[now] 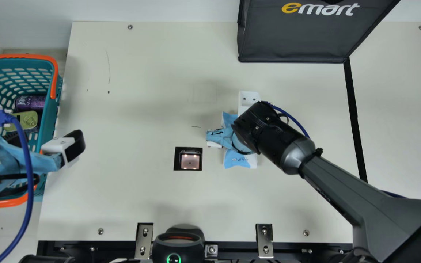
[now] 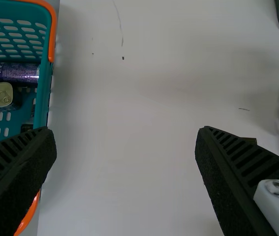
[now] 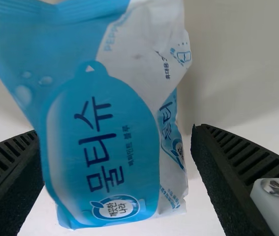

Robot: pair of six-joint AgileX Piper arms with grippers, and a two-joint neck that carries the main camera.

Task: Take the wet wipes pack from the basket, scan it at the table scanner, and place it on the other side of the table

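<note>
Since the right tool (image 3: 117,132) is spread w/ wipes pack (image 3: 100,123) btwn its fingers, prob for a side grip, left tool (image 2: 125,130), also spread, hangs nr basket (image 2: 42,93).

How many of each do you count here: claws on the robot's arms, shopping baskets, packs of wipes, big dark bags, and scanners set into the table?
Claws: 2 (left claw, right claw)
Shopping basket: 1
Pack of wipes: 1
Big dark bag: 1
Scanner: 1
Total: 6
</note>
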